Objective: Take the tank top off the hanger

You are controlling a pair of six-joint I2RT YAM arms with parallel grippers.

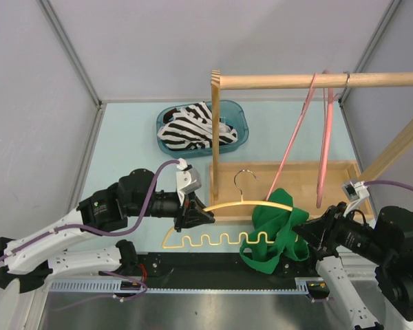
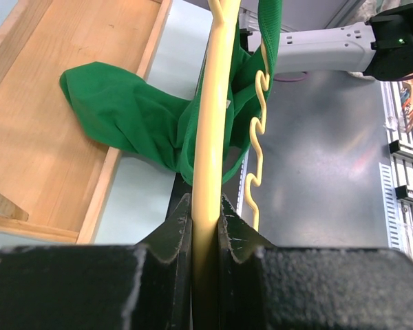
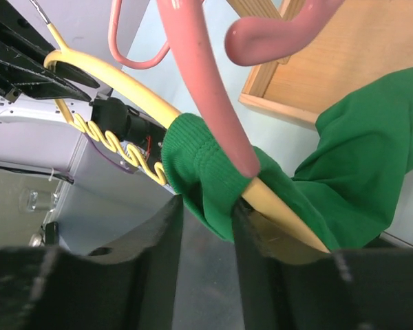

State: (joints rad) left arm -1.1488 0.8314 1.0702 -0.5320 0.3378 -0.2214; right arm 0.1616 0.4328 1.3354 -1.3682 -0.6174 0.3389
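A green tank top (image 1: pixel 272 223) hangs bunched on the right end of a yellow hanger (image 1: pixel 241 205) with a wavy lower bar, held level over the table's near edge. My left gripper (image 1: pixel 205 216) is shut on the hanger's upper bar (image 2: pixel 210 137) near its left part. The tank top (image 2: pixel 117 110) drapes beyond, partly over the wooden tray. My right gripper (image 1: pixel 301 230) is at the garment's right side. In the right wrist view its fingers (image 3: pixel 206 206) are closing on a fold of the green fabric (image 3: pixel 199 165) at the hanger's end (image 3: pixel 124 82).
A wooden rack rail (image 1: pixel 296 80) carries two pink hangers (image 1: pixel 323 137) above a wooden tray (image 1: pixel 289 175). A teal basket (image 1: pixel 239 113) holding a zebra-striped cloth (image 1: pixel 193 127) stands behind. One pink hanger (image 3: pixel 199 75) hangs close in front of my right gripper.
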